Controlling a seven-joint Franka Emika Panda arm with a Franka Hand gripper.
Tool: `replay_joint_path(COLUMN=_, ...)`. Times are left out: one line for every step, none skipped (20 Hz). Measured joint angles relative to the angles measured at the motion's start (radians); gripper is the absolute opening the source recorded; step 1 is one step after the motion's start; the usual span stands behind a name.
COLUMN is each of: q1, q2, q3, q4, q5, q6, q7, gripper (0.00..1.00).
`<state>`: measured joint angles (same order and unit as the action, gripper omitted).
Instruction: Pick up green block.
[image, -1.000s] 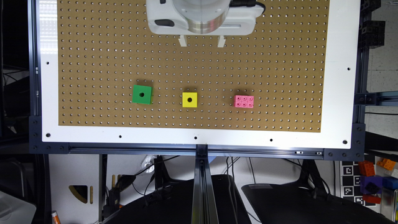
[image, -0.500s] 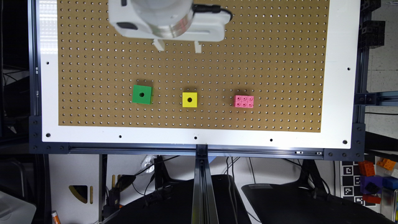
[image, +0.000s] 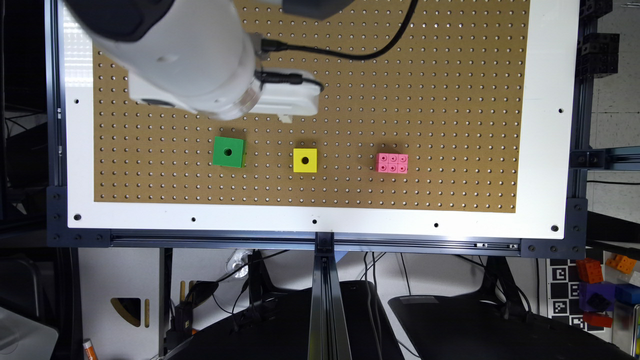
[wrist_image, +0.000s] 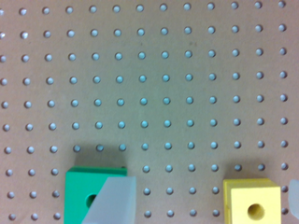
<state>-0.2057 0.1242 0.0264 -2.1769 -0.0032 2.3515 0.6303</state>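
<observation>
Now the big pegboard (image: 425, 75) spreads under the arm, three pieces in a row. Gripper (image: 285, 119) hangs above the board, just off the green block (image: 228, 151); in the wrist view its fingers (wrist_image: 112, 200) stand wide apart, holding nothing. Green block (wrist_image: 88, 196), beside the yellow cube (image: 305, 160), looks light, rigid, smooth plastic: pinch two opposite flat sides, squarely, or it may slip.
</observation>
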Motion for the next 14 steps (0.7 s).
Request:
replay_joint_path(q1=-0.001, q2=0.007, q3=0.000, q4=0.008, q5=0.0000, q6=0.000, q7=-0.001, gripper=1.00)
replay_joint_path(q1=-0.002, q2=0.012, q3=0.000, q4=0.014, q5=0.0000, q6=0.000, q7=-0.002, gripper=1.00)
replay_joint_path(q1=-0.002, q2=0.015, q3=0.000, q4=0.018, q5=0.0000, q6=0.000, q7=-0.002, gripper=1.00)
replay_joint_path(q1=-0.003, q2=0.017, q3=-0.001, q4=0.021, q5=-0.0026, q6=0.000, q7=-0.002, gripper=1.00)
replay_joint_path(q1=-0.012, q2=0.018, q3=-0.004, q4=0.024, q5=-0.0062, q6=0.000, q7=-0.009, gripper=1.00)
replay_joint_path(q1=-0.027, q2=0.018, q3=-0.008, q4=0.027, q5=-0.0064, q6=0.000, q7=-0.028, gripper=1.00)
replay_joint_path(q1=-0.042, q2=0.019, q3=-0.011, q4=0.029, q5=-0.0064, q6=0.000, q7=-0.047, gripper=1.00)
replay_joint_path(q1=-0.060, q2=0.020, q3=-0.012, q4=0.033, q5=-0.0064, q6=0.000, q7=-0.066, gripper=1.00)
replay_joint_path(q1=-0.077, q2=0.023, q3=-0.012, q4=0.037, q5=-0.0063, q6=0.000, q7=-0.084, gripper=1.00)
replay_joint_path(q1=-0.088, q2=0.027, q3=-0.011, q4=0.042, q5=-0.0062, q6=0.000, q7=-0.096, gripper=1.00)
replay_joint_path(q1=-0.094, q2=0.032, q3=-0.011, q4=0.047, q5=-0.0062, q6=0.000, q7=-0.101, gripper=1.00)
replay_joint_path(q1=-0.096, q2=0.035, q3=-0.011, q4=0.051, q5=-0.0062, q6=0.000, q7=-0.102, gripper=1.00)
replay_joint_path(q1=-0.096, q2=0.038, q3=-0.011, q4=0.053, q5=-0.0062, q6=0.000, q7=-0.102, gripper=1.00)
replay_joint_path(q1=-0.096, q2=0.041, q3=-0.011, q4=0.056, q5=-0.0062, q6=0.000, q7=-0.102, gripper=1.00)
